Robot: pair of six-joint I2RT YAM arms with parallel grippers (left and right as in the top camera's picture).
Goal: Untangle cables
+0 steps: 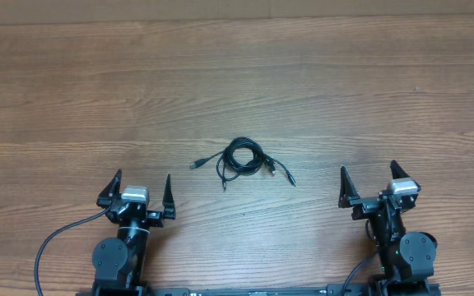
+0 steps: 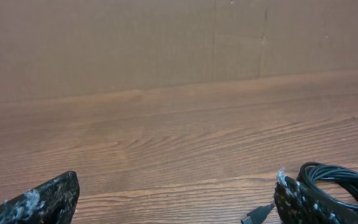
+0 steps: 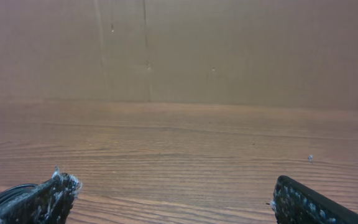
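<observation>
The cables (image 1: 243, 159) lie in a small black coil at the middle of the wooden table, with plug ends trailing left (image 1: 196, 164) and right (image 1: 289, 177). My left gripper (image 1: 141, 188) stands open near the front edge, left of the coil, nothing between its fingers. My right gripper (image 1: 370, 182) is open too, to the coil's right. In the left wrist view the coil (image 2: 344, 180) shows behind the right fingertip (image 2: 291, 198), with one plug (image 2: 257, 215) beside it. A sliver of the coil (image 3: 5, 194) peeks past the left fingertip (image 3: 53, 194) in the right wrist view.
A brown cardboard wall (image 2: 166, 43) stands along the table's far edge. Thick black wires (image 1: 56, 238) run from the arm bases at the front edge. A small speck (image 3: 310, 158) lies on the wood ahead of the right gripper.
</observation>
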